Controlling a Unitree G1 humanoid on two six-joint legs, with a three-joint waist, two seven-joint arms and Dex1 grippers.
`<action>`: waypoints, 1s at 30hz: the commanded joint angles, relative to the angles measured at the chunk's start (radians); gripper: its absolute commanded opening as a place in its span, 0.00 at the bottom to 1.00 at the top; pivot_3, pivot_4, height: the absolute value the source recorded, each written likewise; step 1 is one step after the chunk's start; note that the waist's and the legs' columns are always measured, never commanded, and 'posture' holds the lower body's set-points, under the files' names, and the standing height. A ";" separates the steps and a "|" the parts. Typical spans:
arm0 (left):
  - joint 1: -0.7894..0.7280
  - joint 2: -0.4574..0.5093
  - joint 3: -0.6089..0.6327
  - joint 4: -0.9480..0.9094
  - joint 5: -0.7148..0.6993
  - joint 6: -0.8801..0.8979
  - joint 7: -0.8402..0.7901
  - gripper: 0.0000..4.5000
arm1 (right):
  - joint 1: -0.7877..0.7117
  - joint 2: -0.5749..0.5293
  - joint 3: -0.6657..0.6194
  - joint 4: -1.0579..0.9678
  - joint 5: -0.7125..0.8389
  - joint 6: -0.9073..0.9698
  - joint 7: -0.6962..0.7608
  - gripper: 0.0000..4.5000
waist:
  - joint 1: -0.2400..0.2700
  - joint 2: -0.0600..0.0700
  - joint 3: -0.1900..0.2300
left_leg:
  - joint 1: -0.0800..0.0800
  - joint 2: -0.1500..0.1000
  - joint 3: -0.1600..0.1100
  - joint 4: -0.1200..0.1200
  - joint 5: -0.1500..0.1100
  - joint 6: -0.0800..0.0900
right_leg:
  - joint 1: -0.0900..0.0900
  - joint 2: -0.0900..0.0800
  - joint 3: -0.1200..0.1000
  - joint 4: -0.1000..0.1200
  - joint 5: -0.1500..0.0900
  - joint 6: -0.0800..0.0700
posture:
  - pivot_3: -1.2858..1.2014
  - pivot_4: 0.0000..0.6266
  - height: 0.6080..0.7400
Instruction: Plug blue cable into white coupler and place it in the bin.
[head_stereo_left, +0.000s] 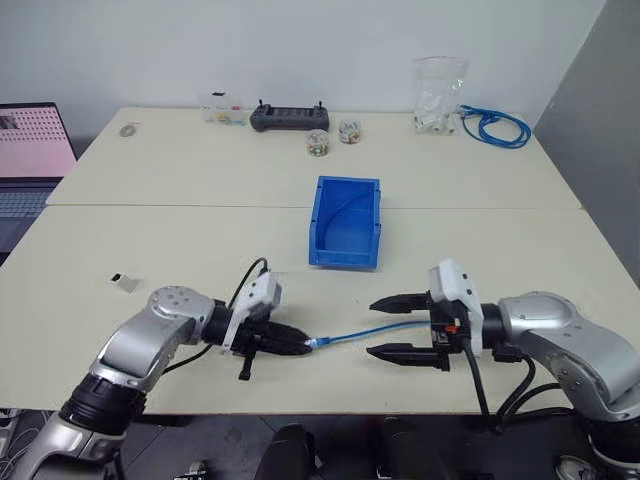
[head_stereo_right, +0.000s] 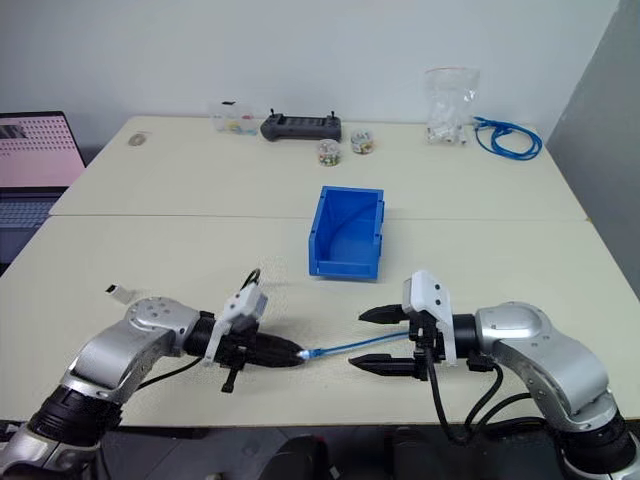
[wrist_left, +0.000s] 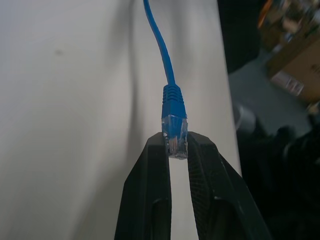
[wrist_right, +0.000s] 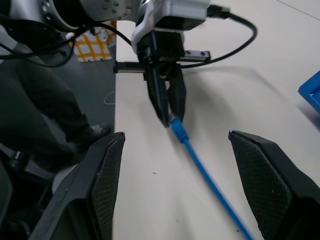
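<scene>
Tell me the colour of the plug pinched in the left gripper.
Clear, with a blue boot; the plug shows best in the left wrist view.

Left gripper (wrist_left: 178, 150) fingers clamped on clear plug of blue cable (wrist_left: 173, 107), blue boot just past fingertips, cable running away over pale table (wrist_left: 75, 100).

Clutter along the far edge of the table, all well away from the grippers

Far beyond the grippers (head_stereo_left: 312, 345), a black handheld controller (head_stereo_left: 289, 118) lies beside a small clear box (head_stereo_left: 222, 110) and two small round containers (head_stereo_left: 331, 138) of mixed bits. Farther toward the right gripper's (head_stereo_left: 392, 326) side, a clear plastic bag (head_stereo_left: 439, 96) with white pieces stands next to a coiled bundle of blue cables (head_stereo_left: 496, 126). An open laptop (head_stereo_left: 30, 160) sits off the left gripper's side, with a small white coupler on the table nearer that gripper.
</scene>
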 joint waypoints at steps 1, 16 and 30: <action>-0.080 -0.067 0.113 -0.008 -0.177 0.191 0.088 0.05 | 0.008 -0.037 -0.110 -0.073 0.192 0.107 -0.038 0.78 | -0.001 0.000 0.000 | 0.000 0.000 0.000 0.000 0.000 0.000 | 0.000 0.000 0.000 0.000 0.000 0.000 | 0.52 0.24 1.00; -0.209 -0.310 0.399 0.047 -0.929 0.701 0.585 0.05 | -0.132 0.049 -0.268 0.090 0.678 0.181 -0.410 0.78 | -0.006 -0.002 0.000 | 0.001 0.000 0.000 0.000 0.000 0.000 | 0.000 0.000 0.001 0.001 0.000 0.000 | 0.52 0.24 1.00; -0.160 -0.259 0.284 0.013 -1.420 0.491 0.960 0.05 | -0.307 0.104 -0.196 0.194 0.946 0.133 -0.580 0.78 | -0.003 -0.002 0.000 | 0.000 0.000 0.001 0.000 0.000 0.000 | 0.000 -0.001 0.002 0.000 0.003 -0.005 | 0.52 0.24 1.00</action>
